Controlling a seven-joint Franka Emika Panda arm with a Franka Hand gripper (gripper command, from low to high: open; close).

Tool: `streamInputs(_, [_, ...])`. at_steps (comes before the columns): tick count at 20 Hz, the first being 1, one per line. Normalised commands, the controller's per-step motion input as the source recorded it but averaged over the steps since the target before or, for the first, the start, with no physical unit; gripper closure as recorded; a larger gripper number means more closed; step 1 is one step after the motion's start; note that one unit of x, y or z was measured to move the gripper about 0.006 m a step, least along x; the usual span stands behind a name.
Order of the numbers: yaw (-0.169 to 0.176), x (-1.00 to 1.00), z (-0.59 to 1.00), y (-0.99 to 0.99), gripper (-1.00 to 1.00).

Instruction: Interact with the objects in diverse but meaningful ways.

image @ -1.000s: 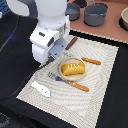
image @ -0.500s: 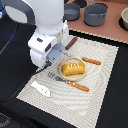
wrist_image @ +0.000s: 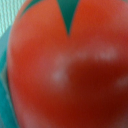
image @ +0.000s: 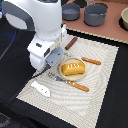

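Observation:
A red tomato (wrist_image: 70, 70) with a green stem star fills the wrist view, blurred and very close; a teal edge shows around it. In the exterior view the tomato is hidden under my gripper (image: 53, 59), which hangs low over the placemat just to the exterior view's left of the yellow ridged bread loaf (image: 73, 69) on its plate (image: 63, 77). Neither view shows my fingers clearly. The white fish-like piece (image: 41, 89) lies near the mat's front corner. The dark sausage stick (image: 71, 43) lies behind the loaf.
An orange-handled knife (image: 91, 61) lies to the exterior view's right of the loaf, and an orange-handled fork (image: 77, 86) in front of it. Two grey pots (image: 95, 14) stand at the back, off the striped placemat (image: 100, 90).
The arm has dropped lower and shifted slightly toward the exterior view's left, closing on the mat beside the loaf. The other objects have stayed put.

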Motion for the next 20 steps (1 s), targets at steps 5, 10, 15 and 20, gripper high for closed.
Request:
streamInputs(5, [0.028,-0.14,-0.27,0.00,-1.00])
streamInputs(10, [0.025,-0.16,-0.20,0.00,-1.00])
streamInputs(15, [0.023,-0.27,0.31,0.10,-1.00])
streamInputs(20, [0.027,-0.32,0.56,0.20,-1.00])
